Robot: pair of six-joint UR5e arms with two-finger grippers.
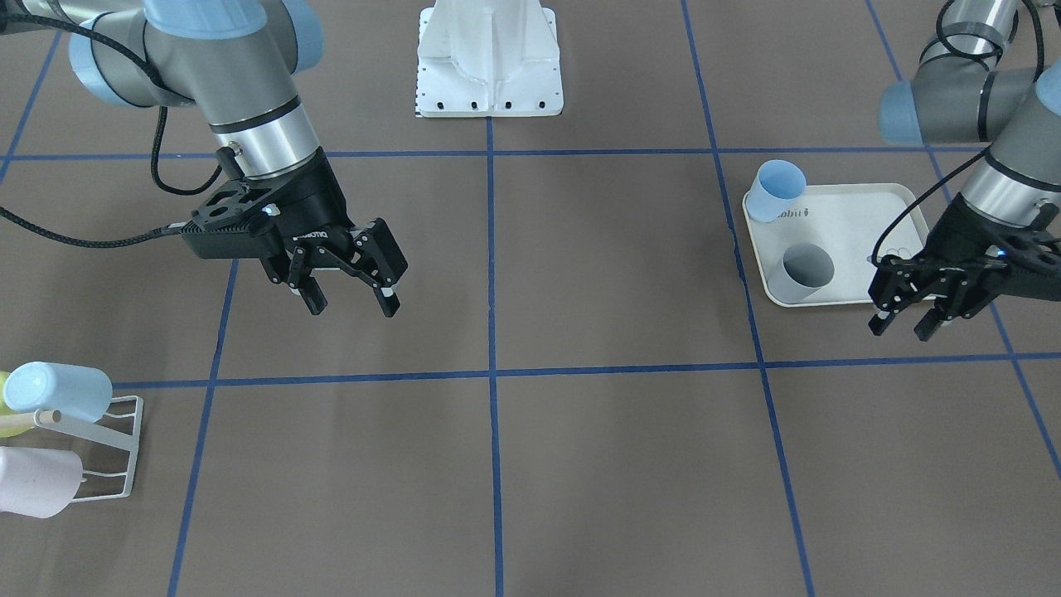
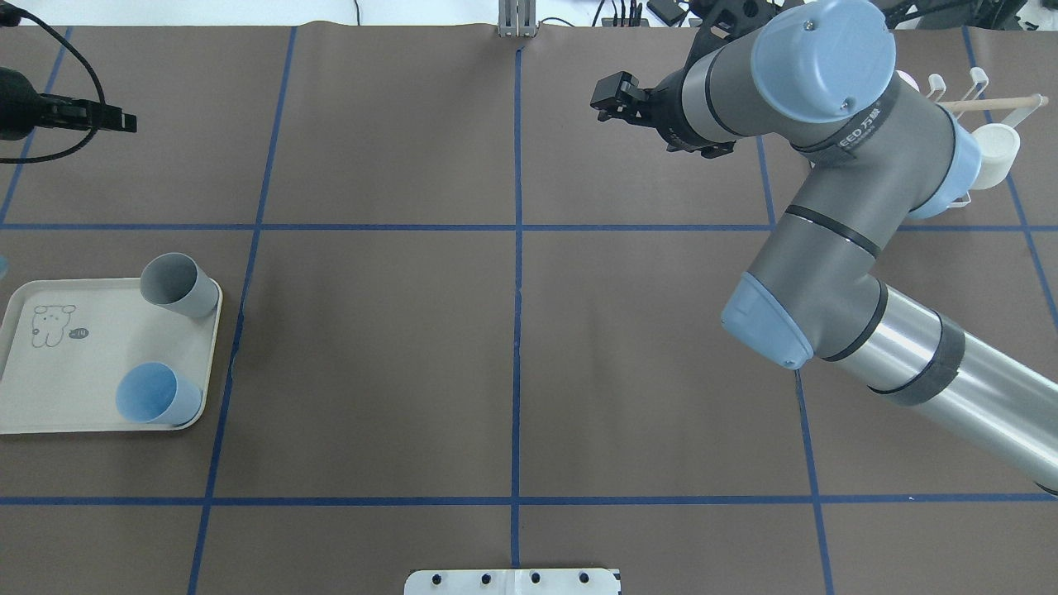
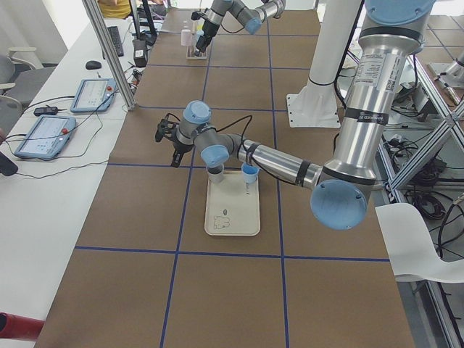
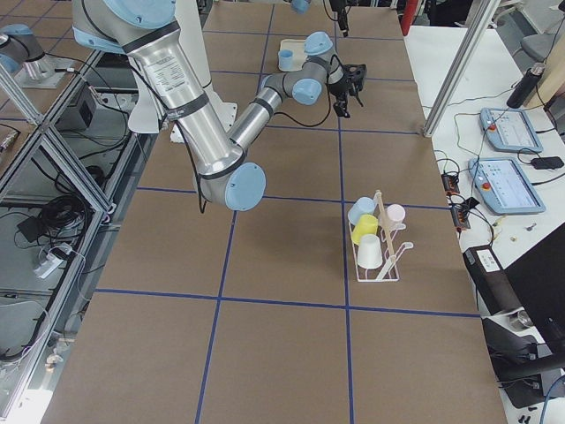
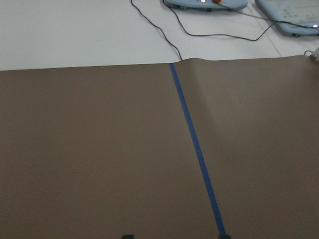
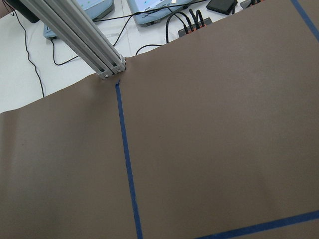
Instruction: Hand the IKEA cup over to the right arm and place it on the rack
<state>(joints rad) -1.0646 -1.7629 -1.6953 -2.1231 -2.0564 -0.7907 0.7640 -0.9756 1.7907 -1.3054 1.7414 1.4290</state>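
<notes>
A grey cup (image 1: 802, 270) and a light blue cup (image 1: 777, 189) stand on a cream tray (image 1: 854, 224) with a rabbit drawing. My left gripper (image 1: 902, 328) hovers open and empty at the tray's corner, just beside the grey cup. My right gripper (image 1: 352, 307) hangs open and empty above bare table, far from the tray. The white wire rack (image 1: 108, 448) with a wooden dowel stands on the mat on my right side and holds a blue cup (image 1: 62, 390), a pink cup (image 1: 37, 481) and a yellow cup. The tray (image 2: 50, 388) and rack (image 2: 979, 83) also show in the overhead view.
The brown table mat is crossed by blue tape lines (image 1: 491, 373). The robot's white base (image 1: 489, 58) stands at the middle of its edge. Both wrist views show mat and tape. Tablets and cables (image 4: 508, 159) lie on the white bench past the mat.
</notes>
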